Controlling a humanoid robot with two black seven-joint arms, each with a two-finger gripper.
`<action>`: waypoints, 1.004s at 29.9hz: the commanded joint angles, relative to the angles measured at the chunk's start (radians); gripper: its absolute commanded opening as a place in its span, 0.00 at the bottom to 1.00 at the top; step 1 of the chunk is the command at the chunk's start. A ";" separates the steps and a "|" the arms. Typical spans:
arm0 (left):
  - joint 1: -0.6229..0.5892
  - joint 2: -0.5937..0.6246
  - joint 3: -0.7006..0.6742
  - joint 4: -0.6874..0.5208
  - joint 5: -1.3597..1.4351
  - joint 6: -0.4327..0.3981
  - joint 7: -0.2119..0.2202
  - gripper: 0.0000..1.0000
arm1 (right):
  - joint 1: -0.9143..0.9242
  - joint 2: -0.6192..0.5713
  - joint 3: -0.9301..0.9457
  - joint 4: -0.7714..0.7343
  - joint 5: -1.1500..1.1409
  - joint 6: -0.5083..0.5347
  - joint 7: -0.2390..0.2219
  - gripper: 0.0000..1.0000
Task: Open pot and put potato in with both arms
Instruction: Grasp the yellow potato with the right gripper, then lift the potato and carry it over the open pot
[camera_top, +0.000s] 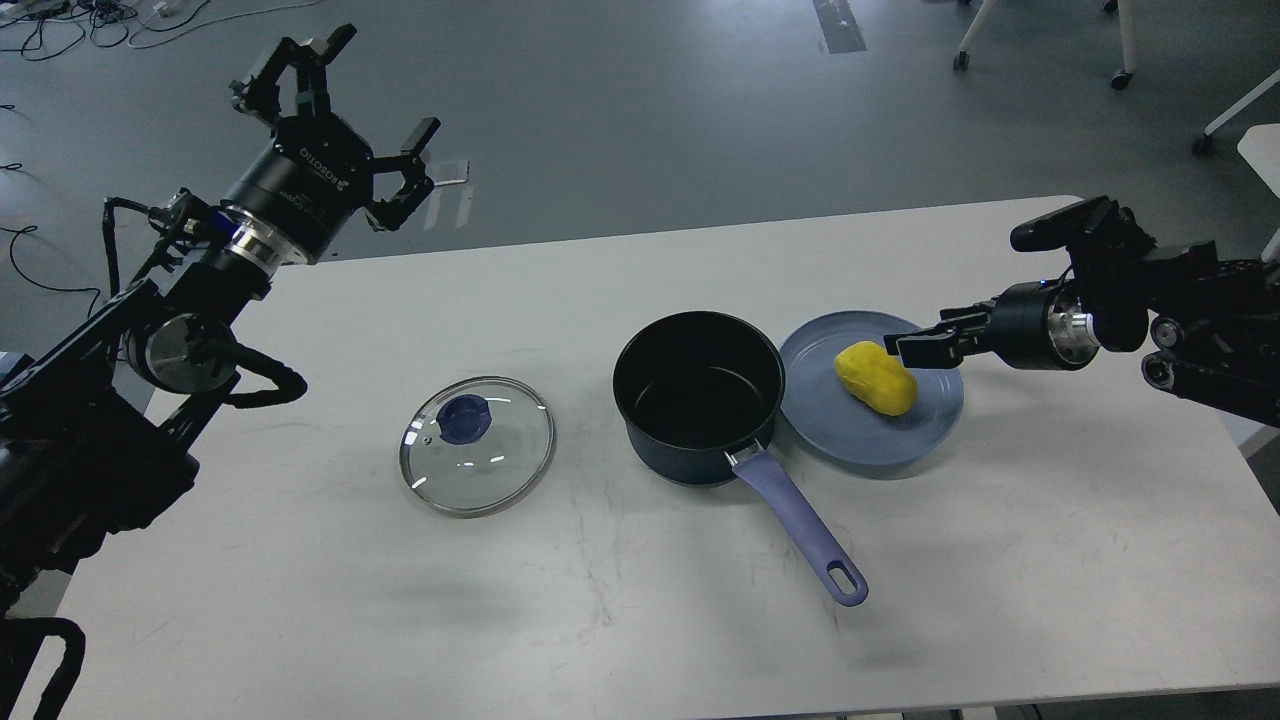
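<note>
The dark pot (698, 395) stands open mid-table, its purple handle (800, 530) pointing toward the front right. Its glass lid (478, 445) with a blue knob lies flat on the table to the pot's left. The yellow potato (876, 377) lies on a blue plate (850, 435) right of the pot. My right gripper (908, 349) hovers just beside the potato's right end, low over the plate. It is seen side-on, so its fingers cannot be told apart. My left gripper (384, 82) is open and empty, raised past the table's far left edge.
The white table (1050, 560) ends short of the left gripper and beneath the right arm. Grey floor with cables and chair legs lies beyond.
</note>
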 joint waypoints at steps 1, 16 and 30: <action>0.002 0.009 -0.003 -0.003 0.000 0.000 -0.005 0.98 | 0.004 0.038 -0.005 -0.014 -0.001 0.000 0.000 0.82; 0.003 0.049 -0.016 -0.023 -0.002 0.000 -0.006 0.98 | -0.005 0.092 -0.066 -0.060 -0.001 0.000 0.001 0.78; 0.016 0.049 -0.010 -0.024 0.000 0.000 -0.054 0.98 | -0.006 0.130 -0.098 -0.097 -0.002 0.000 0.003 0.53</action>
